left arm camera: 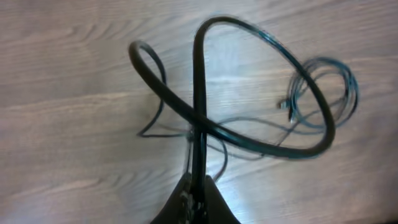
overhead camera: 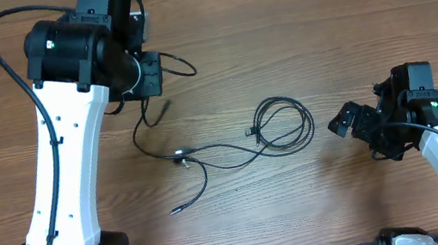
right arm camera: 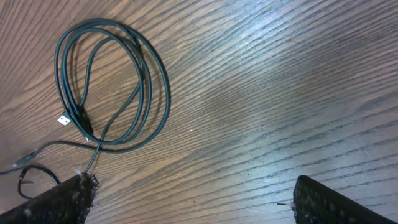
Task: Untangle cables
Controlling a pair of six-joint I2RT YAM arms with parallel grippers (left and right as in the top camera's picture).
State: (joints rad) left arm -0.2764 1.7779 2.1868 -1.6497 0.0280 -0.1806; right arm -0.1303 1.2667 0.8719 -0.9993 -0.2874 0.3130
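- My left pincer [left arm camera: 198,198] is clamped on 1 strand of the cables [overhead camera: 206,155], over the far left of the table [overhead camera: 317,21]. In the wrist view the held strand [left arm camera: 199,112] rises from between my fingers and throws 2 loops above the wood, somewhat blurred.
- My right pincer [right arm camera: 193,183] stands wide apart with nothing between its 2 fingers, just to the right of the coil [right arm camera: 112,87].
- The rest of the cables lie between my arms. The coil is on the right, and a thin run leads left from it to a silver plug [overhead camera: 180,155]. From there 1 tail [overhead camera: 175,209] ends nearer the front edge.
- I cannot tell whether my held strand belongs to the coil or only crosses the run at the silver plug.
- I judge the step in hand to be drawing the held strand clear of the others. The pull should go slowly up and away to the left, with the clamp firm, since so thin a cord could slip.
- I should watch the silver plug and the coil. If either drags along, the strands are caught, and more pulling would likely tighten the snarl.
- In that case my right pincer should come down onto the near rim of the coil and pin it, so the left can draw against something fixed.
- The airborne loops sit close to my left wrist and could snag there.
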